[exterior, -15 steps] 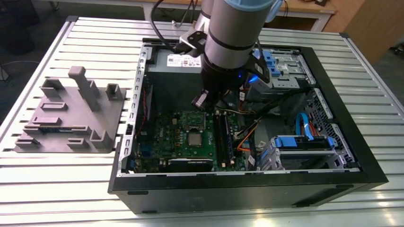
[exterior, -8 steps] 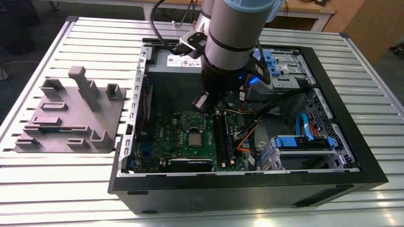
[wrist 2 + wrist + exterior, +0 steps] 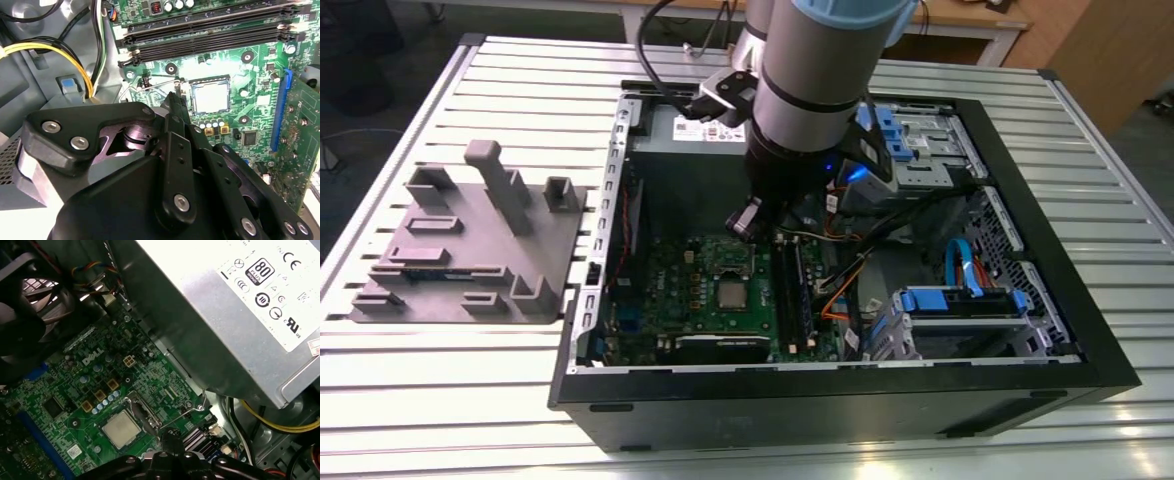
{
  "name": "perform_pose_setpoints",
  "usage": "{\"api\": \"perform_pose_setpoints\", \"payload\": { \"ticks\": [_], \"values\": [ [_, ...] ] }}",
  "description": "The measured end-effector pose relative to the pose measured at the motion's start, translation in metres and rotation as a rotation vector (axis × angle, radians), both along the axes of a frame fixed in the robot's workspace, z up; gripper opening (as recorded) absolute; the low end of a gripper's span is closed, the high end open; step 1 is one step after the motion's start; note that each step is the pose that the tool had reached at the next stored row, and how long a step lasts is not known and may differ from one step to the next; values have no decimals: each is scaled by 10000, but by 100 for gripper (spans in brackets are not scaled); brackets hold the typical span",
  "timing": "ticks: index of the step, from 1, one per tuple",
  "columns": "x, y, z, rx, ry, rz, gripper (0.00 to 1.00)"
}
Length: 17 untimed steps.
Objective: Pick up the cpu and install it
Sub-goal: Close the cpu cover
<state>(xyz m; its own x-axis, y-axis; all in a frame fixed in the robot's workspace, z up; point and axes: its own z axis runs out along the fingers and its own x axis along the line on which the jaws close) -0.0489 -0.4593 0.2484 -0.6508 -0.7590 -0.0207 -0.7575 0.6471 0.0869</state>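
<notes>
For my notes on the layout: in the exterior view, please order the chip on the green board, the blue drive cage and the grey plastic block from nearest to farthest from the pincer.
1. The chip, on the green board, just below the pincer.
2. The blue drive cage, toward the exterior view's right, inside the case.
3. The grey plastic block, on the table outside the case, at the exterior view's left.

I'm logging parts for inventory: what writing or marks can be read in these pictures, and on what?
Power supply label: round certification marks and small print, not quoted here.
Motherboard: white printed lettering, not quoted.
cpu: no marking legible on its top.
</notes>
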Motion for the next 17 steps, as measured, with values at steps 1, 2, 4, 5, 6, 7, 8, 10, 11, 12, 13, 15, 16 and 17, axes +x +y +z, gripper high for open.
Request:
{"api": "perform_pose_setpoints", "payload": {
  "ticks": [1,2,4,5,6,7,8,10,11,12,13,15,16,17],
  "values": [
    [0,-4,0,-15,0,1,10],
    [0,-8,1,-30,0,2,10],
    [0,-17,0,-58,0,2,10],
    [0,-21,0,-68,0,2,10],
    [0,-25,0,-76,0,2,10],
    [0,-30,0,-84,0,2,10],
    [0,-34,0,-92,0,2,10],
    [0,-40,-1,-105,0,1,10],
    [0,-42,-1,-109,0,1,10],
    [0,-45,0,-111,1,2,10],
    [0,-48,-1,-112,0,2,10],
    [0,-54,-1,-115,0,2,10],
    [0,-57,-1,-116,0,2,10],
    [0,-61,-1,-115,0,2,10]
  ]
}}
